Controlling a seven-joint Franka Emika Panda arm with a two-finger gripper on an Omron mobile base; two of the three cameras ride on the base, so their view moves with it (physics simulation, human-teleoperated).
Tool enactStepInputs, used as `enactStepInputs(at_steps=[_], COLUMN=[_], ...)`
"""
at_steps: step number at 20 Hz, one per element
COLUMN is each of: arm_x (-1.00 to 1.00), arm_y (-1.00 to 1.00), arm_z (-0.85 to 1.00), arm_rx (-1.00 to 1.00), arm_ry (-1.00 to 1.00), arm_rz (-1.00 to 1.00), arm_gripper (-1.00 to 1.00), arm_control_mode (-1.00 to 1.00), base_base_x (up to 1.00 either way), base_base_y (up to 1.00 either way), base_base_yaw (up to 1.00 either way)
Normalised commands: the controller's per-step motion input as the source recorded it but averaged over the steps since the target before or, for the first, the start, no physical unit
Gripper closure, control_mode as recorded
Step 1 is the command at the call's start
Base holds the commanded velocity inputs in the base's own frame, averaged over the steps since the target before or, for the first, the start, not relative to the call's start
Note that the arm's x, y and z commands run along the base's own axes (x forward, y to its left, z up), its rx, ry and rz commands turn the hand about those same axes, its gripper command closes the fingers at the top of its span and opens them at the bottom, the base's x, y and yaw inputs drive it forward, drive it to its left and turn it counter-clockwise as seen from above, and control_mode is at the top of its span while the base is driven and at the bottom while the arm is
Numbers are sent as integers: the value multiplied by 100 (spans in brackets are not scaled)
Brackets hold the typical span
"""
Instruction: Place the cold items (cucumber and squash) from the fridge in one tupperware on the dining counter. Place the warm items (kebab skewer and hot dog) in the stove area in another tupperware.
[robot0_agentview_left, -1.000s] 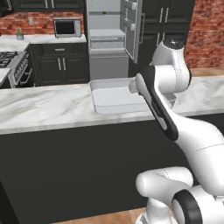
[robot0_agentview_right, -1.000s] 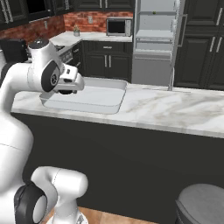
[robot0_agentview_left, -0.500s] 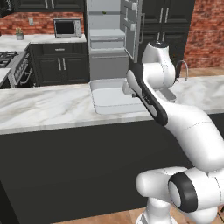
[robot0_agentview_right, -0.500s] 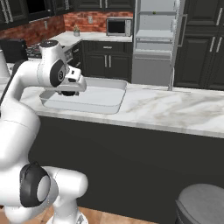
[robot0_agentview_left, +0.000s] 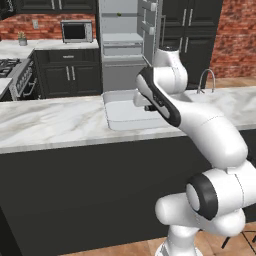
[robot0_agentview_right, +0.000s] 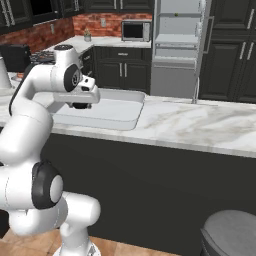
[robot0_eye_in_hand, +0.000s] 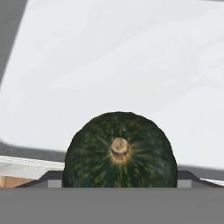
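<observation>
1. Over the dining counter (robot0_agentview_left: 50, 125), the gripper (robot0_agentview_right: 80, 105) hangs above the white tupperware (robot0_agentview_left: 125, 112); the squash (robot0_eye_in_hand: 119, 151) sits right at the fingers in the hand view, pale tub floor spread out behind it.
2. Squash: round, dark green with faint yellowish speckling and ribbing running out from a tan, corky stem stub at centre; stem end faces the camera.
3. Grip: fingers show on either side of the squash, standing wide apart; the squash sits between them and looks held, but contact is not visible.
4. Hidden or cut off: the squash's lower part is lost at the bottom of the hand view; from the left base view the wrist and forearm cover the gripper and squash; from the right base view only a dark shape shows under the hand, too small to make out.
5. Background: fridge (robot0_agentview_right: 177, 45) stands with its door open; faucet (robot0_agentview_left: 206, 80) on the counter near the arm.
</observation>
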Motion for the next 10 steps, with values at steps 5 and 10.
enactStepInputs(at_steps=[5, 10], arm_x=[31, 21], arm_y=[8, 7], arm_z=[-19, -22], arm_rx=[0, 0], arm_ry=[0, 0], arm_rz=[2, 5], arm_gripper=[100, 100], arm_control_mode=[-100, -100], base_base_x=[0, 0], base_base_y=[0, 0], base_base_yaw=[0, 0])
